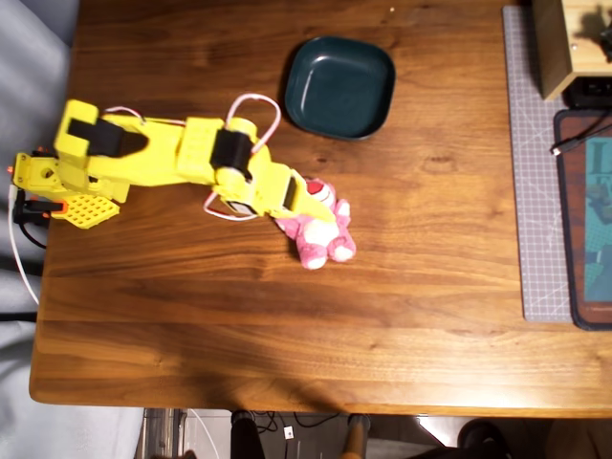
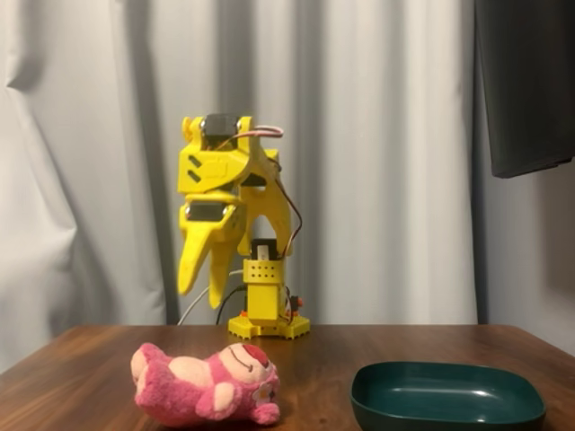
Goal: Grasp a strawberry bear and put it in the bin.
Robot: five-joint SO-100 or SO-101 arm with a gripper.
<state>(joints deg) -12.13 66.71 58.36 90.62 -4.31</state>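
Observation:
The strawberry bear (image 1: 325,239) lies on its back in the middle of the wooden table; the fixed view shows it as a pink plush (image 2: 202,386) at the front left. My yellow gripper (image 1: 320,203) hangs above the bear's head and hides part of it in the overhead view. In the fixed view the gripper (image 2: 199,294) points down, well above the bear, open with a clear gap between its fingers and nothing in them. The bin (image 1: 339,86), a dark teal dish, stands empty beyond the bear, and sits at the front right in the fixed view (image 2: 447,395).
The arm's base (image 1: 57,186) is at the table's left edge with white cables. A grey cutting mat (image 1: 535,163), a wooden box (image 1: 564,43) and a dark mat (image 1: 588,210) occupy the right side. A curtain hangs behind the arm.

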